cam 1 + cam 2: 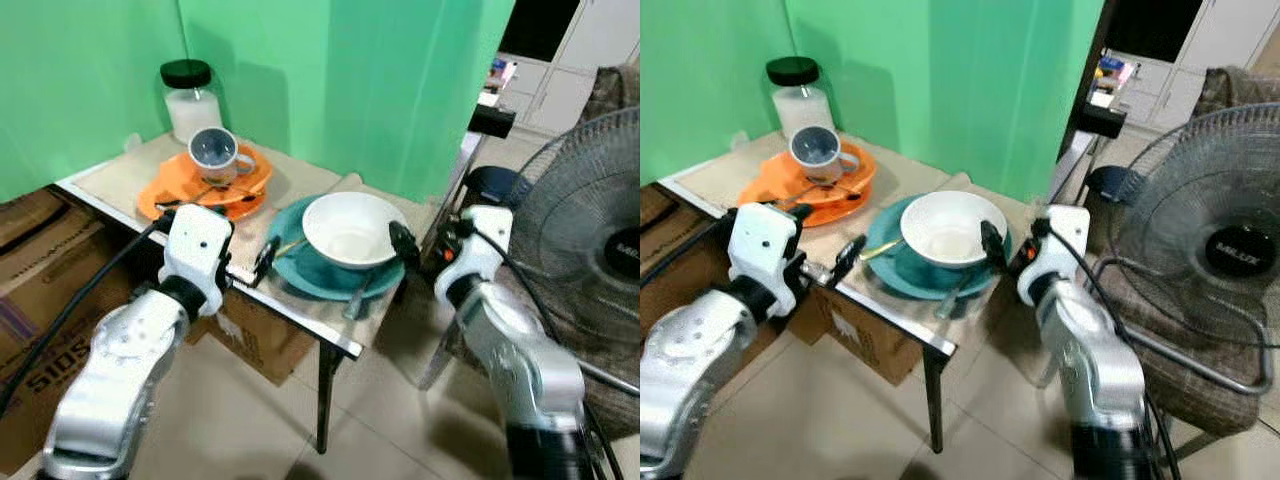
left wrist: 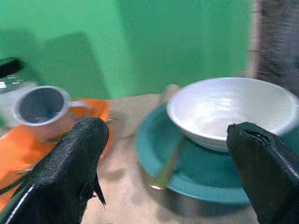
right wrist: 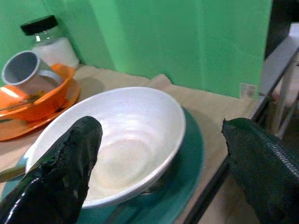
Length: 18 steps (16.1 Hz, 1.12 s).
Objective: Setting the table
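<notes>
A white bowl (image 1: pixel 352 228) sits on a teal plate (image 1: pixel 298 270) near the table's right end. A gold utensil (image 1: pixel 290 243) lies on the plate's left side, and a silver one (image 1: pixel 358 300) hangs over its front rim. My left gripper (image 1: pixel 265 260) hovers open at the table's front edge, just left of the teal plate, empty. My right gripper (image 1: pixel 403 243) is open beside the bowl's right rim, with nothing between its fingers (image 3: pixel 252 154). An orange plate (image 1: pixel 160 195) to the left carries an orange bowl with a grey mug (image 1: pixel 213 152) and a spoon.
A jar with a black lid (image 1: pixel 190 100) stands at the back by the green wall. Cardboard boxes (image 1: pixel 40 260) sit on the floor to the left under the table (image 1: pixel 330 335). A large fan (image 1: pixel 590 230) stands close on the right.
</notes>
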### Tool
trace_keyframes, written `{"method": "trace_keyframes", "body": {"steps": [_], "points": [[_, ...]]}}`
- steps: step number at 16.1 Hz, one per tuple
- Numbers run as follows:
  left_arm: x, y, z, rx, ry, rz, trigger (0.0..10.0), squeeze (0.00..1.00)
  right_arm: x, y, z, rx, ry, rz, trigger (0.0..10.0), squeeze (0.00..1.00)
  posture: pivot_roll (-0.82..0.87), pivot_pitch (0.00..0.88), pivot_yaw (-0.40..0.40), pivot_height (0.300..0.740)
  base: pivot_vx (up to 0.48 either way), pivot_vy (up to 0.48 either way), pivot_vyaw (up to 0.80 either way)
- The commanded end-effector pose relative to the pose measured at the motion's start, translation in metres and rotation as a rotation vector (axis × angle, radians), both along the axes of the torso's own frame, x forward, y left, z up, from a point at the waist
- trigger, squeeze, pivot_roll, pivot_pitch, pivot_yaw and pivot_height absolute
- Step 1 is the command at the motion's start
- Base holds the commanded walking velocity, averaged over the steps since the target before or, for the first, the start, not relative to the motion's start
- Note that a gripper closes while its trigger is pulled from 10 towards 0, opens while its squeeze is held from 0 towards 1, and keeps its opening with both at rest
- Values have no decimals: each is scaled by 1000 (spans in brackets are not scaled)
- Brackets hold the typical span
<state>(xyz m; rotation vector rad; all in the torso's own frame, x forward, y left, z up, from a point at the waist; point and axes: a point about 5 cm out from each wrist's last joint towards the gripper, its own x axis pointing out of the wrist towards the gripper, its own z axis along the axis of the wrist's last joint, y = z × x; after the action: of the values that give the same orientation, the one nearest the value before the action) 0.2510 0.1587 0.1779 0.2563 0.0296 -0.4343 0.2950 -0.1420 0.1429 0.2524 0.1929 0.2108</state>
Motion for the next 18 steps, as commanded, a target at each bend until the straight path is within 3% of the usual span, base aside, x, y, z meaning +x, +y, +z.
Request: {"method": "trace_keyframes", "body": {"steps": [1,3,4,7,10,12,13,14,16,18], "points": [[-5,1,-4,1,33,-72,10000,0,10,-3,0,-3,53,-32,10000,1000,156,0,-19,740,0,0,0],[-10,1,-4,0,53,-126,10000,0,22,2,3,31,89,-20,10000,969,156,0,-20,740,0,0,0],[-12,0,-4,-4,63,-146,10000,0,27,5,1,43,116,-15,10000,0,158,0,-23,740,0,0,0],[-22,4,-9,10,105,-220,10000,0,42,20,-8,51,287,23,10000,0,167,0,-30,740,0,0,0],[-23,8,-9,14,108,-217,10000,0,47,23,-12,73,339,10,10000,0,172,0,-34,740,0,0,0],[-26,10,-11,18,119,-221,10000,0,50,28,-14,161,378,-2,10000,0,176,0,-39,740,0,0,0],[-28,11,-13,21,128,-226,10000,0,52,30,-12,230,390,-3,4784,0,176,0,-39,740,0,0,0],[-28,11,-14,22,132,-228,10000,0,54,30,-11,254,393,-6,3882,0,176,0,-39,740,0,0,0],[-28,12,-16,28,139,-228,10000,0,58,28,-11,276,395,-19,1098,0,175,0,-39,740,0,0,0],[-27,12,-17,32,140,-228,10000,0,59,27,-12,278,399,-25,0,0,173,0,-38,740,0,0,0]]}}
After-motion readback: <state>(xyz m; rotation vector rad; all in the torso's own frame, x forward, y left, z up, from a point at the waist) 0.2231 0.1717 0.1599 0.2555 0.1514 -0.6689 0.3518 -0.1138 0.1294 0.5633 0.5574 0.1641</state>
